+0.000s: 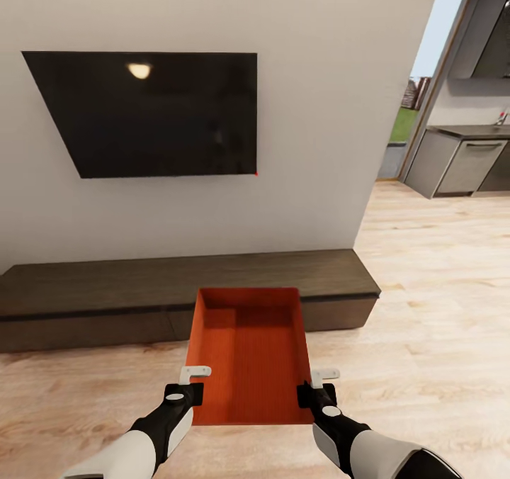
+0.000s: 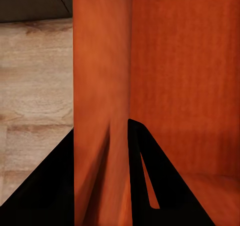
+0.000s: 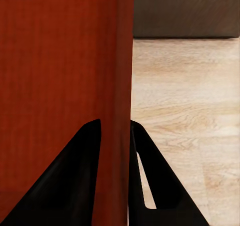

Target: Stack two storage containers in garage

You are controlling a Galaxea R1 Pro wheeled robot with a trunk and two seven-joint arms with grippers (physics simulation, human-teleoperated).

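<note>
An orange-red open-top storage container (image 1: 248,355) is held in the air in front of me, over the light wood floor of the living room. My left gripper (image 1: 193,388) is shut on its left side wall (image 2: 102,110), one finger on each side of the wall. On the opposite side wall (image 3: 116,85) my right gripper (image 1: 312,390) is shut in the same way. The container is level and empty inside.
A long dark low TV cabinet (image 1: 106,295) stands against the white wall just beyond the container, with a black TV (image 1: 149,114) above it. To the right the wood floor (image 1: 439,288) runs toward a kitchen with grey cabinets (image 1: 464,164) and a doorway.
</note>
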